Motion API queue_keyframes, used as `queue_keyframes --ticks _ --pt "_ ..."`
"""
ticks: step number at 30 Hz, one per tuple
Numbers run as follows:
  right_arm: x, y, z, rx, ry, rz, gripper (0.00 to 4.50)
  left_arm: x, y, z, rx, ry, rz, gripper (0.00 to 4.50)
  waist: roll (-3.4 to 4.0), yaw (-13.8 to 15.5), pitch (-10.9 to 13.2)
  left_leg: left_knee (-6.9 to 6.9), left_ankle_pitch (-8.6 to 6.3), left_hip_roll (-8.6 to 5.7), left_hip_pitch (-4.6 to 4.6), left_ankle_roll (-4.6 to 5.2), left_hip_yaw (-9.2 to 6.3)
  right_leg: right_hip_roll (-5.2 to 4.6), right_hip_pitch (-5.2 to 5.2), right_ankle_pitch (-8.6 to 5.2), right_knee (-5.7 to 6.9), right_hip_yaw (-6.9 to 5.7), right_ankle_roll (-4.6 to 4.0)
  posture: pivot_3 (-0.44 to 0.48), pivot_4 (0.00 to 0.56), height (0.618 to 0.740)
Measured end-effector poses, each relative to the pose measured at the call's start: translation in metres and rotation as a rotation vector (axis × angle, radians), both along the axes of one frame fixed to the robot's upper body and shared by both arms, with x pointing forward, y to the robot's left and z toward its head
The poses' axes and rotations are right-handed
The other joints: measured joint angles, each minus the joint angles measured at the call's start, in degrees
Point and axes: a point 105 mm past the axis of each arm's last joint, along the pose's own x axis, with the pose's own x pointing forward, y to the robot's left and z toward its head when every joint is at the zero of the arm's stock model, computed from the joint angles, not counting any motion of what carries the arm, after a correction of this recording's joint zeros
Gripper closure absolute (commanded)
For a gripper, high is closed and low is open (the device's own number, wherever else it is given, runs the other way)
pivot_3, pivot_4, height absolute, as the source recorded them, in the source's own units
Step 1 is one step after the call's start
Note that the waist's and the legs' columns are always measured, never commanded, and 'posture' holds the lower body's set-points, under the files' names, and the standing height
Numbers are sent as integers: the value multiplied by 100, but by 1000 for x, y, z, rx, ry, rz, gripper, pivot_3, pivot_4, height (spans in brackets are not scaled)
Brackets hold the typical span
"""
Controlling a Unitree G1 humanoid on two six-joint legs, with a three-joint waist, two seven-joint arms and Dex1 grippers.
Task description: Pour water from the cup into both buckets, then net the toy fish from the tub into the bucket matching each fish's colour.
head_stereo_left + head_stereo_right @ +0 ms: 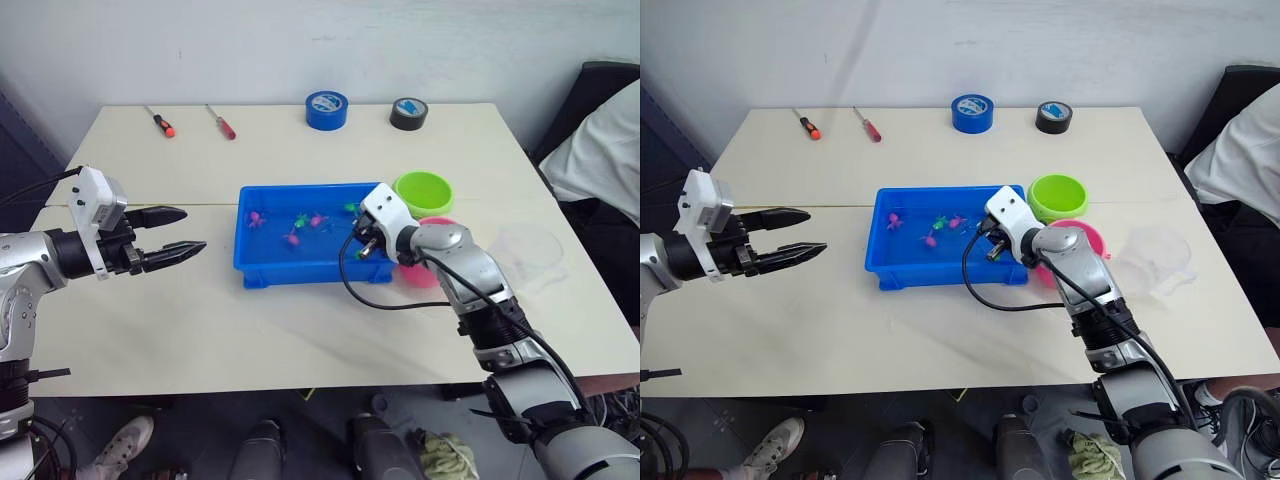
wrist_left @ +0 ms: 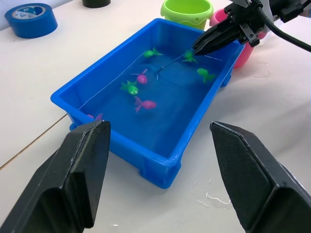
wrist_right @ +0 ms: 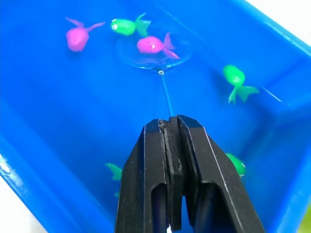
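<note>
The blue tub (image 1: 300, 270) sits mid-table, holding water and several pink and green toy fish. My right gripper (image 3: 170, 122) is shut on the thin handle of the net (image 3: 165, 92), above the tub's right end. The net's hoop (image 3: 154, 51) lies in the water around a pink fish (image 3: 153, 45). A green fish (image 3: 125, 25) and another pink fish (image 3: 77, 38) float just beyond it. The green bucket (image 1: 423, 192) and the pink bucket (image 1: 438, 223) stand right of the tub. Further right is the clear cup (image 1: 530, 250). My left gripper (image 1: 192, 230) hovers open left of the tub.
A blue tape roll (image 1: 327, 109) and a black tape roll (image 1: 409, 113) lie at the table's far edge. Two red-handled screwdrivers (image 1: 160, 122) (image 1: 222, 122) lie at the far left. A person in white (image 1: 600, 150) sits beyond the right edge. Water drops (image 2: 214, 196) wet the table by the tub.
</note>
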Motion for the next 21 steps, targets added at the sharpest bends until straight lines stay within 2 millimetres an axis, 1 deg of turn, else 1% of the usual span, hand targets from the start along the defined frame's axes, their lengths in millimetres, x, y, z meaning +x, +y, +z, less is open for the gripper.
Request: queue_keyframes --ticks 4,7,10,15,17,19,21 --pt "-5 -2 14 30 -10 10 4500 1 -1 2 -1 -6 -5 917 0 2 0 -5 1 0 -3 -1 0 0 -5 0 0 0 0 0 150 734" --pt "-12 -5 25 49 -17 22 4500 4 -6 7 4 -24 -25 917 0 17 0 -5 1 0 -6 -1 0 -1 -7 0 -3 0 0 0 150 734" --pt "-18 -7 30 54 -25 34 4500 7 -7 7 -1 -24 -35 917 0 8 0 -7 1 0 -5 -1 2 0 -7 0 -5 1 -1 0 150 734" --pt "-25 -17 29 19 -19 39 4500 13 -8 5 -7 -17 -45 917 0 18 0 -10 1 -1 -9 -1 3 -1 -11 -1 -9 2 -1 0 150 734" --pt "-27 -21 29 -34 -44 49 4500 13 -10 6 -5 -20 -50 917 0 12 0 -12 1 -1 -10 -1 5 -2 -12 -1 -12 3 -1 0 150 734" --pt "-26 -25 22 -112 -68 51 4500 13 -10 6 -3 -24 -54 917 0 10 0 -15 1 0 -9 -1 5 0 -12 -1 -16 3 -1 0 150 734" --pt "-25 -25 10 -164 -67 59 4500 13 -11 5 -2 -22 -58 917 0 3 0 -16 1 1 -10 -1 8 1 -14 -1 -15 5 -1 0 150 734"
